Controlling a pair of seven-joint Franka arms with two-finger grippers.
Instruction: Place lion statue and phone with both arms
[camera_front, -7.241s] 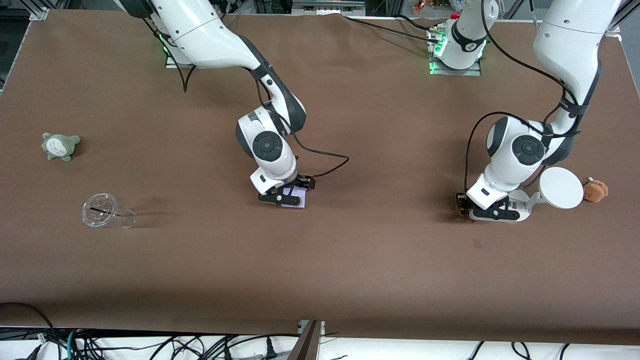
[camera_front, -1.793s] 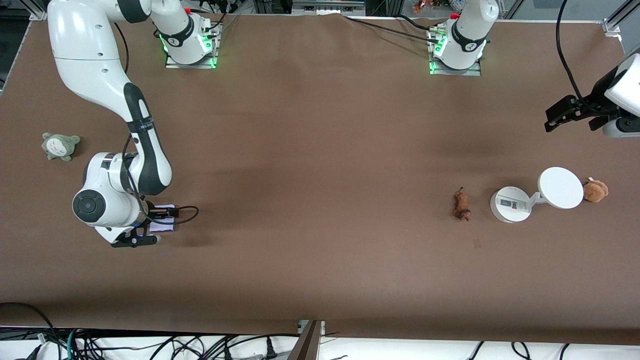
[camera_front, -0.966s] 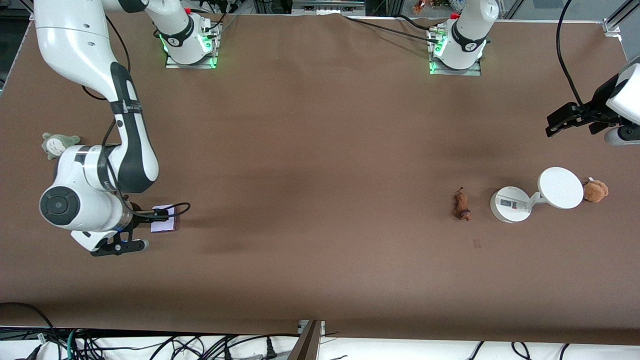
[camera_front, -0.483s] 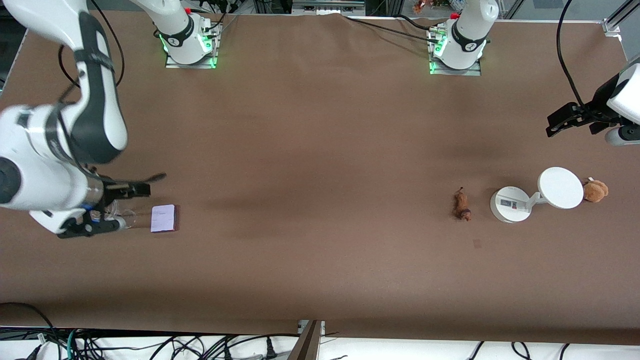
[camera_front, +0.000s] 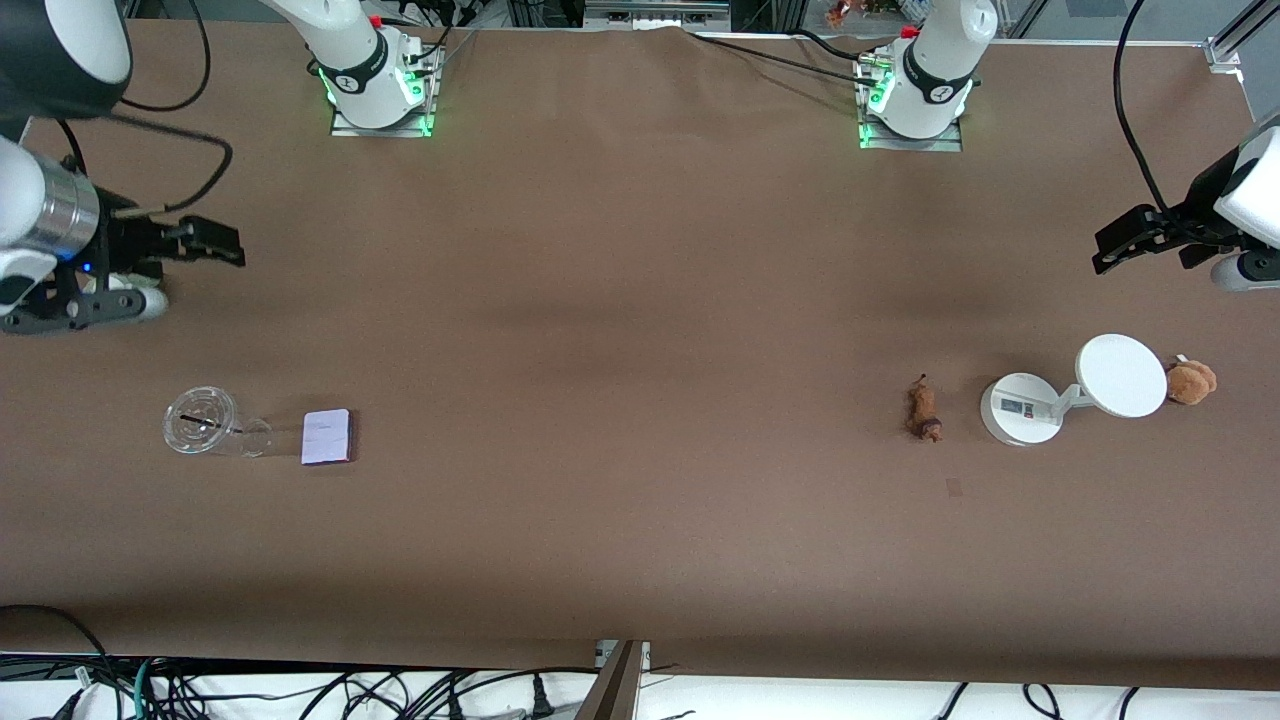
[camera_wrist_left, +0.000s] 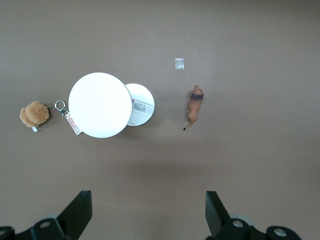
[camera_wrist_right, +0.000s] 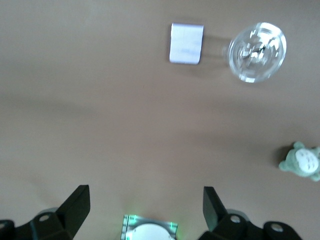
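Observation:
The lion statue (camera_front: 924, 410), small and orange-brown, lies on the table beside a white stand; it also shows in the left wrist view (camera_wrist_left: 194, 104). The phone (camera_front: 327, 437), a pale lavender slab, lies flat next to a clear cup; it also shows in the right wrist view (camera_wrist_right: 186, 43). My right gripper (camera_front: 140, 275) is open and empty, raised high over the right arm's end of the table (camera_wrist_right: 145, 205). My left gripper (camera_front: 1150, 245) is open and empty, raised over the left arm's end, well above the stand (camera_wrist_left: 147, 210).
A clear plastic cup (camera_front: 205, 422) stands upright beside the phone. A white round-based stand with a disc (camera_front: 1122, 375) and a brown plush (camera_front: 1190, 381) sit near the lion. A grey-green plush (camera_wrist_right: 301, 161) shows in the right wrist view.
My right gripper has let go of the phone, risen and drawn back toward the robots' side. The phone stays beside the cup. The left arm has opened its gripper and risen.

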